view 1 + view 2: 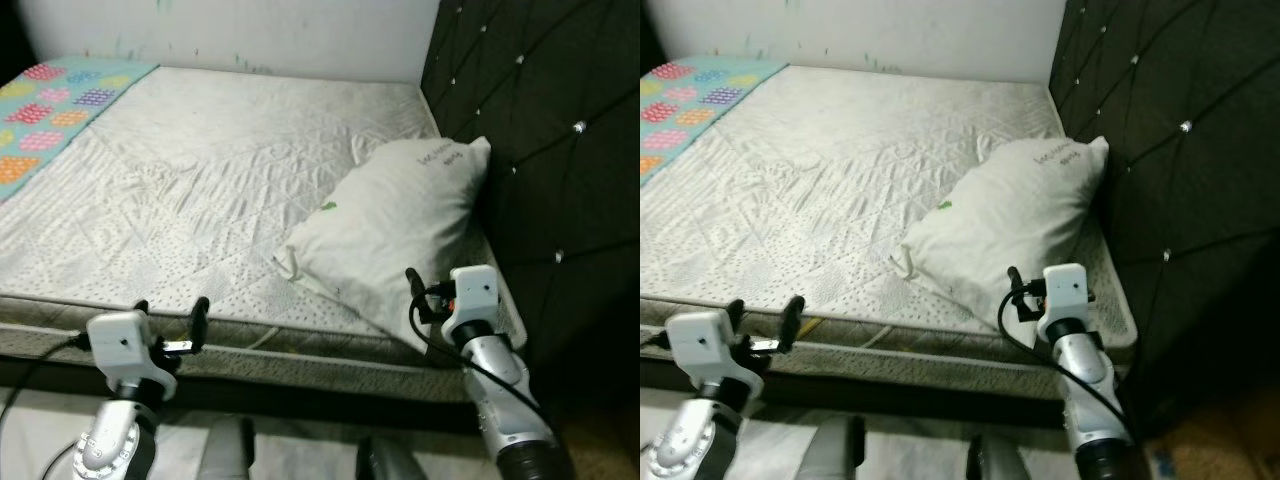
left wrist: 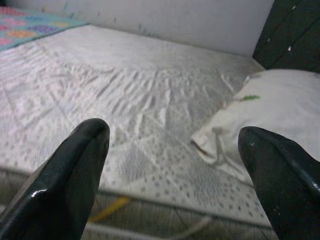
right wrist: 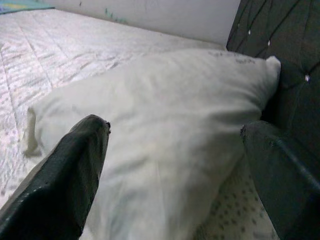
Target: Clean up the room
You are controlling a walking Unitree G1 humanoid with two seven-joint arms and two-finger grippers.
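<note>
A white pillow (image 1: 395, 225) lies tilted on the bed's right side, its far corner against the dark headboard (image 1: 540, 120). The white quilted mattress (image 1: 200, 180) is wrinkled and bare in the middle. My right gripper (image 3: 175, 125) is open just in front of the pillow's near corner, fingers spread wide and not touching it. My left gripper (image 1: 171, 306) is open too, low at the mattress's front edge on the left, holding nothing.
A colourful patterned blanket (image 1: 50, 100) covers the far left corner of the bed. A white wall (image 1: 250, 30) runs behind the bed. A yellow strip (image 2: 107, 210) peeks out under the mattress's front edge. The tufted headboard closes off the right side.
</note>
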